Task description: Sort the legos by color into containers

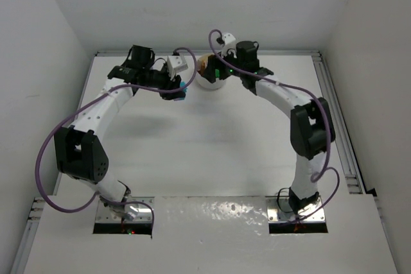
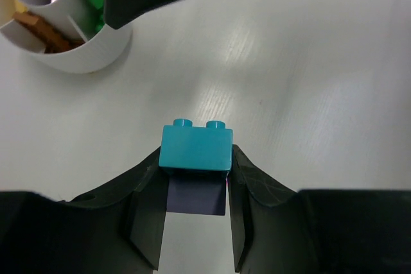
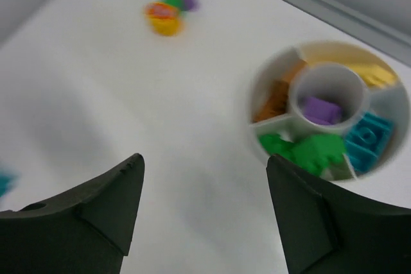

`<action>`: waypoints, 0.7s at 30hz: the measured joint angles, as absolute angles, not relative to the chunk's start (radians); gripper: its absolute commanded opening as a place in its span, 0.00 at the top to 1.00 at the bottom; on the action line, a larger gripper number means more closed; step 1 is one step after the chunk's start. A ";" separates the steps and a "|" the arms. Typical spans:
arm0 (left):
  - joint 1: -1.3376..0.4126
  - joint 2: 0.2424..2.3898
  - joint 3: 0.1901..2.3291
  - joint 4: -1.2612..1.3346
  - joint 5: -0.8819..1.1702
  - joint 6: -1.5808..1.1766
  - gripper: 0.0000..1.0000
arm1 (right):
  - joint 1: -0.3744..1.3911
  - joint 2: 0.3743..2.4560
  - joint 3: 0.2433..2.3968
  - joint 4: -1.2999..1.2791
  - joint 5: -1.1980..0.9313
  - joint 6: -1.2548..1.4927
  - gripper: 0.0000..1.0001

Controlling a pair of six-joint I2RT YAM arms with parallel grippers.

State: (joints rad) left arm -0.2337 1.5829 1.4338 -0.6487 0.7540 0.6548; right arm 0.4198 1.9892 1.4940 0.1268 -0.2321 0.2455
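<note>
Teal brick (image 2: 196, 149) pinched in the left gripper (image 2: 196, 181); right gripper (image 3: 205, 178) gapes empty, white dish (image 3: 255, 94) at two o'clock, one purple brick (image 3: 320, 109) centred.

Pretty clearly a robotics lab test cell: bare white walls (image 1: 45, 30) boxing in a white desk (image 1: 205, 152), metal rail (image 1: 338, 117) down one side, left arm (image 1: 96, 113) and right arm (image 1: 286, 101) bolted on, purple cables (image 1: 38, 163) dangling.

We are two arms, the left arm (image 1: 103, 104) and the right arm (image 1: 282, 97), white tubes between boxy black joints (image 1: 313, 129). A purple cable (image 1: 40, 158) loops along each of us. Our fingers (image 3: 96, 206) are black, blunt wedges. A green light (image 1: 229, 70) glows on the right wrist.
</note>
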 measured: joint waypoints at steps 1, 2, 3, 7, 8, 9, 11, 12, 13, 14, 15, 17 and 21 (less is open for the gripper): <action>-0.234 1.584 1.435 -0.670 0.775 0.696 1.00 | 0.406 1.952 1.490 0.106 -0.345 0.207 0.28; -0.234 1.586 1.440 -0.704 0.799 0.747 1.00 | 0.391 1.916 1.491 0.089 -0.454 0.175 0.31; -0.234 1.591 1.449 -0.743 0.820 0.796 1.00 | 0.377 1.881 1.492 0.070 -0.550 0.146 0.37; -0.234 1.637 1.530 -0.865 0.900 0.947 1.00 | 0.355 1.770 1.487 0.012 -0.794 0.059 0.33; -0.234 1.651 1.553 -0.883 0.916 0.969 1.00 | 0.360 1.749 1.473 0.016 -0.826 0.042 0.31; -0.234 1.659 1.570 -0.891 0.929 0.982 1.00 | 0.367 1.726 1.449 0.015 -0.854 0.026 0.29; -0.233 1.672 1.598 -0.904 0.952 0.991 1.00 | 0.385 1.697 1.392 0.017 -0.888 0.006 0.24; -0.233 1.674 1.608 -0.904 0.965 0.986 1.00 | 0.397 1.693 1.366 0.017 -0.898 -0.004 0.23; -0.233 1.674 1.614 -0.904 0.974 0.981 1.00 | 0.406 1.693 1.346 0.021 -0.901 -0.009 0.23; -0.232 1.674 1.621 -0.902 0.987 0.966 1.00 | 0.416 1.693 1.319 0.027 -0.900 -0.012 0.23; -0.232 1.674 1.628 -0.900 1.000 0.952 1.00 | 0.424 1.693 1.294 0.038 -0.901 -0.008 0.22; -0.232 1.674 1.633 -0.881 1.034 0.901 1.00 | 0.437 1.693 1.222 0.127 -0.900 0.038 0.22; -0.232 1.674 1.633 -0.838 1.099 0.803 1.00 | 0.446 1.697 1.095 0.410 -0.901 0.225 0.23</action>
State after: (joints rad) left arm -0.2317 1.6737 1.6329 -0.8379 1.0988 0.8032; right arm 0.4458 1.6974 1.0954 0.4095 -0.9012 0.2253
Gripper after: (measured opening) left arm 0.345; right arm 0.775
